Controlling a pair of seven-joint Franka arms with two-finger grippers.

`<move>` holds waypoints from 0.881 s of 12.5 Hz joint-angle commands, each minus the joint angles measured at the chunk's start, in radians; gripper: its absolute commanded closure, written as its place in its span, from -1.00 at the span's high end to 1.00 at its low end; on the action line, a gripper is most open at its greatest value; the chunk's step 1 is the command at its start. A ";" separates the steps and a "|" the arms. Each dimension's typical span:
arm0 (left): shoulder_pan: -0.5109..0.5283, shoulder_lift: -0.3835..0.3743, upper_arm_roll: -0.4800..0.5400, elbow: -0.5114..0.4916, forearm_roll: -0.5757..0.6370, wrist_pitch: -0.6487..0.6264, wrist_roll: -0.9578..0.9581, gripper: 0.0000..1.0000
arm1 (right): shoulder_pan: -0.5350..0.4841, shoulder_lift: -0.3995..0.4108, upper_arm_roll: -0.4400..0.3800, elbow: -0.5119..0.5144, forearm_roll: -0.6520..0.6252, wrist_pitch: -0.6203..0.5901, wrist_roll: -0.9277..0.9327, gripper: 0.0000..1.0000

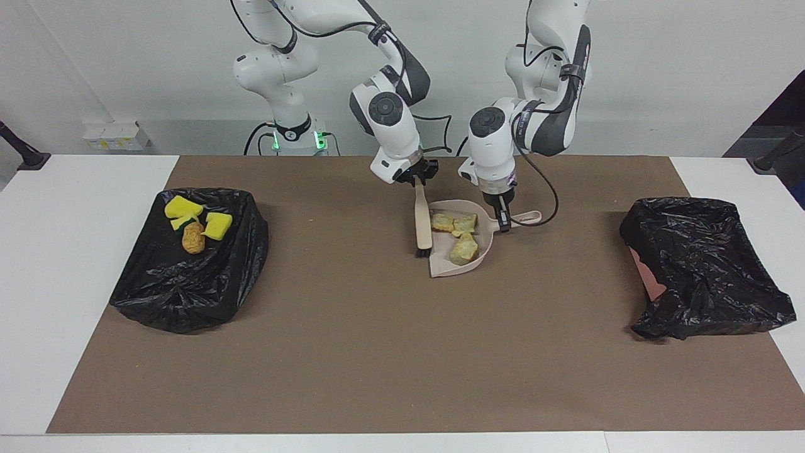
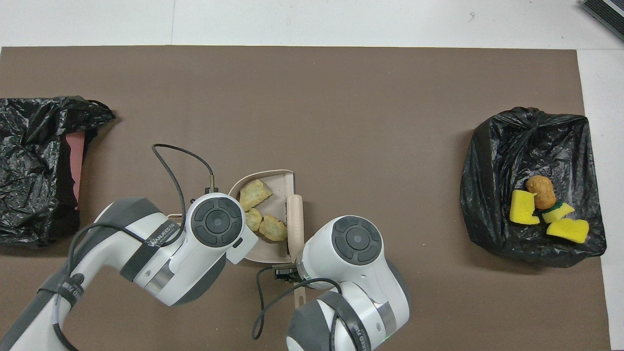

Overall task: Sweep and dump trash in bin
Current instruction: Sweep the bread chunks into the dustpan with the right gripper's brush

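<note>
Brown table mat: right gripper (image 1: 417, 184) pinches brush (image 1: 422, 220), left gripper (image 1: 502, 217) pinches dustpan (image 1: 458, 267) holding three lumps (image 1: 457, 234); sweep done, next dump in bin (image 1: 707, 264).

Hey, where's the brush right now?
In the facing view the brush sits mid-table, held by the right hand, bristles down at the dustpan's open edge, beside three pale lumps inside.

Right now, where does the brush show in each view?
Facing view: the brush hangs from the right gripper, bristles at the dustpan's open edge.
Overhead view: the brush lies along that same edge, partly hidden by the right arm.
Shared landmark: the bin with yellow sponge chunks.
</note>
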 commanded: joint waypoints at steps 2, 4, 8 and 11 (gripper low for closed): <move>-0.012 -0.014 0.009 -0.001 0.028 -0.016 -0.017 -1.00 | 0.002 -0.012 -0.004 0.051 -0.014 -0.096 0.108 -1.00; -0.011 -0.013 0.007 -0.001 0.028 -0.008 -0.017 -1.00 | 0.002 -0.052 0.000 0.056 -0.142 -0.181 0.240 -1.00; 0.001 -0.010 0.007 -0.001 0.028 0.018 -0.008 -1.00 | 0.095 -0.132 0.006 0.008 -0.153 -0.253 0.337 -1.00; 0.018 -0.002 0.009 0.004 0.028 0.042 0.003 -1.00 | 0.169 -0.204 0.006 -0.117 -0.153 -0.180 0.333 -1.00</move>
